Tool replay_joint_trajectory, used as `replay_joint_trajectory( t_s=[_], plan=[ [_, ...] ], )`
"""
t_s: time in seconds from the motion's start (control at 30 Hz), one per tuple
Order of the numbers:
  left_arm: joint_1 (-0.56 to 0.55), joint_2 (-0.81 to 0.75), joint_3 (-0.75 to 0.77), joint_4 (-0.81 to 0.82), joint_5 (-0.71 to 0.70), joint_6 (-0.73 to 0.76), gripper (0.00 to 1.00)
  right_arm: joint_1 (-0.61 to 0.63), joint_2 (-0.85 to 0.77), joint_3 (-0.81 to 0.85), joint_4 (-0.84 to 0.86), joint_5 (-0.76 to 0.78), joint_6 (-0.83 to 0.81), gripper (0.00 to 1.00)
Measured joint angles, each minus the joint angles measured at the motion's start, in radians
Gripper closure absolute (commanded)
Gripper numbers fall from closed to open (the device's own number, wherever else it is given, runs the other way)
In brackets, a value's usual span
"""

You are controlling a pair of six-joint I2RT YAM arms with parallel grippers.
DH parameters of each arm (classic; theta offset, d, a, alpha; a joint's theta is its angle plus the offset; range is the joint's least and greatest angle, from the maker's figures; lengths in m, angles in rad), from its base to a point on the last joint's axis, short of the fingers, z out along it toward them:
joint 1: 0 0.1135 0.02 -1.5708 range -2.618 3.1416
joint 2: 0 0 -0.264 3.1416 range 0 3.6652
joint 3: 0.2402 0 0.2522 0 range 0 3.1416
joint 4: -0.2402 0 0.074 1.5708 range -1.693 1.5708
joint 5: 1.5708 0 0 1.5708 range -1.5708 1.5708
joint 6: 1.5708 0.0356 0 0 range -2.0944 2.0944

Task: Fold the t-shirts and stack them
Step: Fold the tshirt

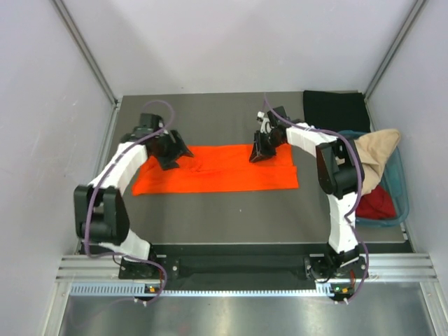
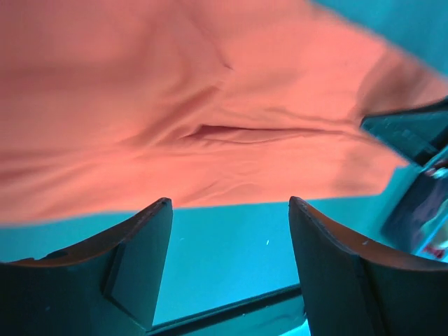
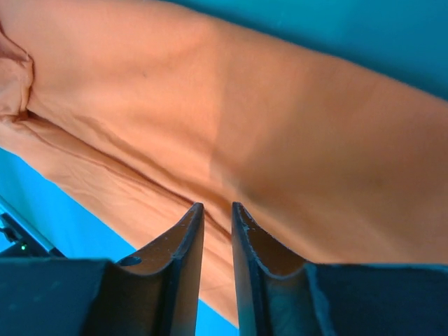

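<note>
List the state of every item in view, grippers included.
orange shirt: folded into a long strip, flat on the table
black shirt: folded flat, far right corner
beige shirt: unfolded, draped over the tub rim
red shirt: bunched up inside the tub
tub: upright, holding shirts
left gripper: open, over the orange shirt's edge
right gripper: nearly shut, nothing between the fingers, over the orange shirt

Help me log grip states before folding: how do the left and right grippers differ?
The left gripper has its fingers spread wide, nothing between them; the right gripper has its fingers almost together, a narrow slit left, and whether it pinches cloth is unclear. The left is near the orange t-shirt's left end, the right nearer its right end. Both are over the shirt.
</note>
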Motion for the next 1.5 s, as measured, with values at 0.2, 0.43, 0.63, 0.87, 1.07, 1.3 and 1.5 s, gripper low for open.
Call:
replay_joint_trajectory(
  t_s=[0.2,0.43,0.63,0.87,1.07,1.3,1.5],
  plan=[
    [0.304,-0.255,-0.120,-0.097,-0.061,0.010,0.27,0.008,-0.057,0.002,-0.080,0.023,-0.032,0.71],
    [0.418,-0.224,-0.244,-0.121,-0.087,-0.029,0.25,0.006,-0.117,0.016,-0.141,0.042,-0.077,0.65],
    [0.470,-0.175,-0.287,-0.106,-0.108,-0.100,0.25,-0.005,-0.119,0.020,-0.182,0.048,-0.109,0.65],
    [0.509,-0.142,-0.327,-0.041,-0.137,-0.132,0.27,-0.035,-0.175,-0.026,-0.202,0.054,-0.130,0.65],
    [0.552,-0.077,-0.331,0.020,-0.166,-0.132,0.31,-0.040,-0.219,-0.063,-0.218,0.057,-0.132,0.64],
    [0.565,-0.035,-0.332,0.097,-0.157,-0.130,0.42,-0.051,-0.245,-0.125,-0.230,0.068,-0.150,0.64],
    [0.566,-0.010,-0.329,0.155,-0.145,-0.120,0.72,-0.122,-0.264,-0.167,-0.244,0.077,-0.159,0.64]
  ],
)
